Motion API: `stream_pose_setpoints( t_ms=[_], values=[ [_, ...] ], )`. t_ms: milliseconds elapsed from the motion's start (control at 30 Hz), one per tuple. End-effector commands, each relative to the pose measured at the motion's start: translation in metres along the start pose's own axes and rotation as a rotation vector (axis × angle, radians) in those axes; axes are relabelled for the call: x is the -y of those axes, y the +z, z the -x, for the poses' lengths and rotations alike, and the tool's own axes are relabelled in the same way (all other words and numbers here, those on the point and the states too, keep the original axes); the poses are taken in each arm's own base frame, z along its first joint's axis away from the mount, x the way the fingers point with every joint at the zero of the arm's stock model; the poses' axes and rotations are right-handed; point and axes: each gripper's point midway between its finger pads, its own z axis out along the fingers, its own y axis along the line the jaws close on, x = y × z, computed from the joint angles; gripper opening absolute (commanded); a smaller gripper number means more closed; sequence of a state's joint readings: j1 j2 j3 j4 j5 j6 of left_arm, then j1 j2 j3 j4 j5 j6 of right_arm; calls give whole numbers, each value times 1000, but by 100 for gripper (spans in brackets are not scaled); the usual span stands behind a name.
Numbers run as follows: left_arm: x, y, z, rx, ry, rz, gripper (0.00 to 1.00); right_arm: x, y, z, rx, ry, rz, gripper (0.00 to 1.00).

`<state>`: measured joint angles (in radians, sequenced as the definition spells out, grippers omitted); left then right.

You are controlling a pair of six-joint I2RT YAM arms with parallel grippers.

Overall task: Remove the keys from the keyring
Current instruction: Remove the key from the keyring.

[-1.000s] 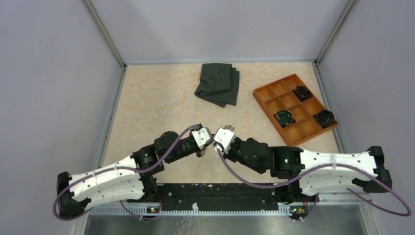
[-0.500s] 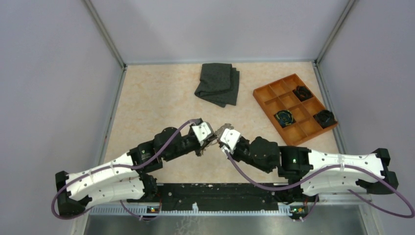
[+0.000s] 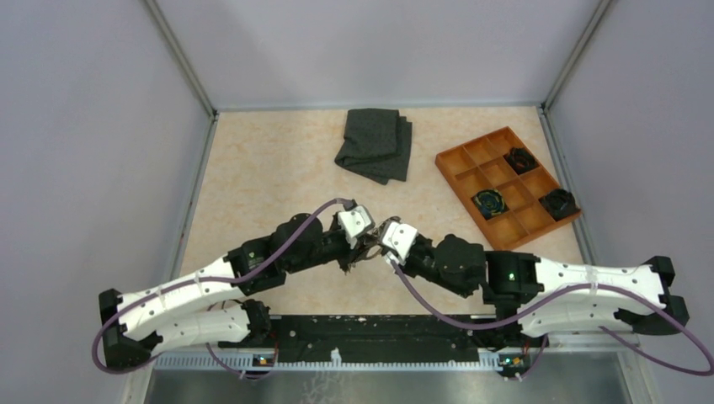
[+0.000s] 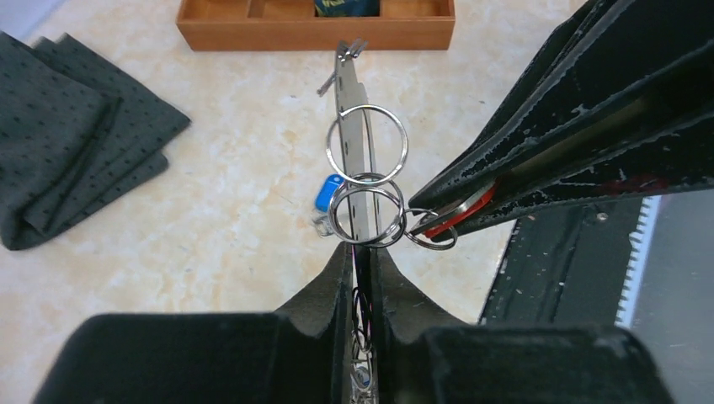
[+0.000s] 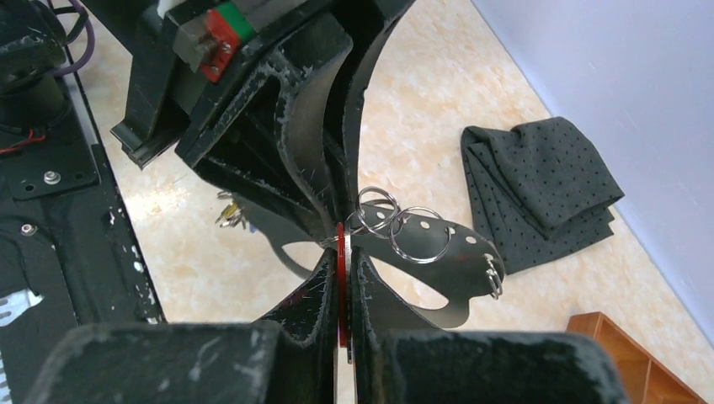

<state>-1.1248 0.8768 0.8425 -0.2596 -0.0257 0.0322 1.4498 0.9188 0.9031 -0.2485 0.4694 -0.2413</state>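
Since 1 second ago both wrists had slid a little right and the left arm had stretched further out, so the 2 grippers were still close together over the near middle of the table (image 3: 269, 185). Our left gripper (image 4: 360, 252) was clamped on the keyring (image 5: 459, 252), holding its flat band edge-on and clear of the table, with the rings (image 4: 367, 147) threaded through it. Our right gripper (image 5: 341, 252) was pinched shut on the red key (image 4: 459, 210), which hung from a small ring right at the left fingertips. A blue key (image 4: 328, 192) showed just left of the band; we could not tell whether it hung or lay below. We judged no key free yet. The close meeting looked like a set-up for working the red key's ring off the band.
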Motion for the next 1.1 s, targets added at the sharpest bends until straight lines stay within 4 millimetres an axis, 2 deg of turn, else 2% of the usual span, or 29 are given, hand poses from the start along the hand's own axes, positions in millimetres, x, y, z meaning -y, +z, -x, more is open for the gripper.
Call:
stream_pose_setpoints(
  t_ms=[0,67,167,400,633,867,1067],
  values=[
    [5,1,12,68,-86,-16,27,7,-10,22,51,-5,19,0],
    [6,1,9,92,-111,-17,44,2,-12,21,38,-21,62,0],
    [15,-6,20,172,-104,-74,50,-10,-19,22,32,-40,148,0],
    [25,-27,46,332,-46,-141,49,-37,-49,43,99,-50,385,0],
    [45,-45,65,442,-13,-261,48,-47,-71,57,130,-62,505,0],
    [64,-58,78,486,18,-378,48,-53,-73,52,83,-84,553,0],
    [77,-58,80,473,35,-456,48,-54,-70,48,83,-101,551,0]
  ],
)
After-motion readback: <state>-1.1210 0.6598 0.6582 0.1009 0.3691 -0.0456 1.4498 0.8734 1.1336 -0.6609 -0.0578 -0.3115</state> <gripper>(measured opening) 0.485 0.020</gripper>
